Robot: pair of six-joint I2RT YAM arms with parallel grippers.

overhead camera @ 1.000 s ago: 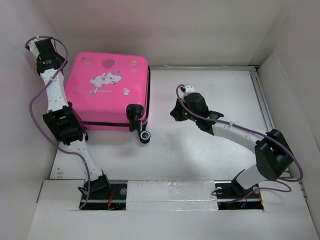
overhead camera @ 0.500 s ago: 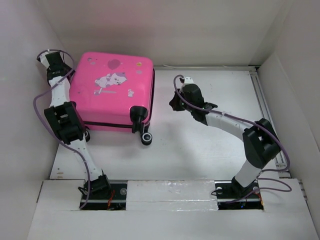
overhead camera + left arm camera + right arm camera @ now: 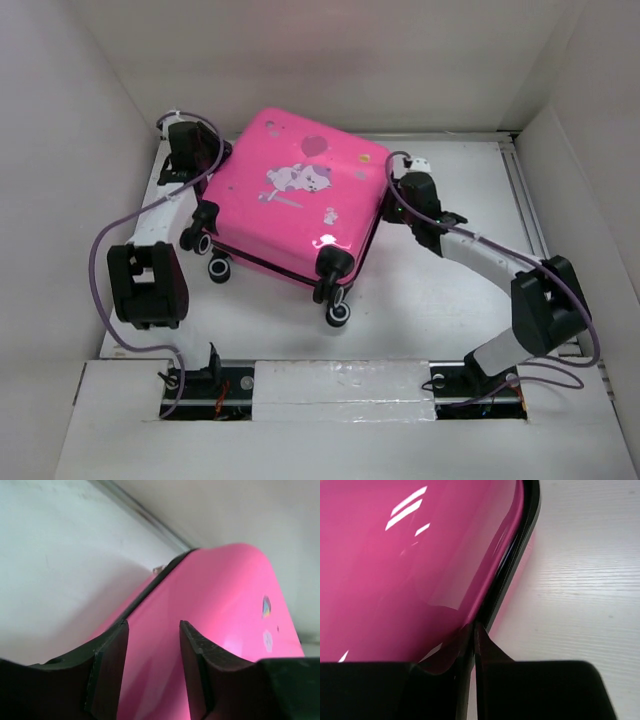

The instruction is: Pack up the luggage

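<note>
The luggage [image 3: 295, 205] is a closed, glossy hot-pink suitcase with a cartoon print. It lies flat and turned at an angle in the middle of the table, black wheels [image 3: 338, 315] toward me. My left gripper [image 3: 224, 151] is at its far-left side. In the left wrist view the gripper [image 3: 152, 625] is open, with the pink shell [image 3: 220, 610] just beyond the fingers. My right gripper [image 3: 388, 205] is at the luggage's right edge. In the right wrist view it [image 3: 474, 627] is shut, tips against the black zipper seam [image 3: 520, 545] beside the shell [image 3: 410, 555].
White walls close in the table at the left [image 3: 90, 170], back and right. A metal rail [image 3: 525, 200] runs along the right side. A white ledge [image 3: 340, 385] crosses the front by the arm bases. More wheels [image 3: 218, 268] stick out at the luggage's near-left side.
The luggage has slid right from the left wall and turned. My left gripper swung round to its far-left side. My right gripper moved right, and the luggage's right edge came over to it.
</note>
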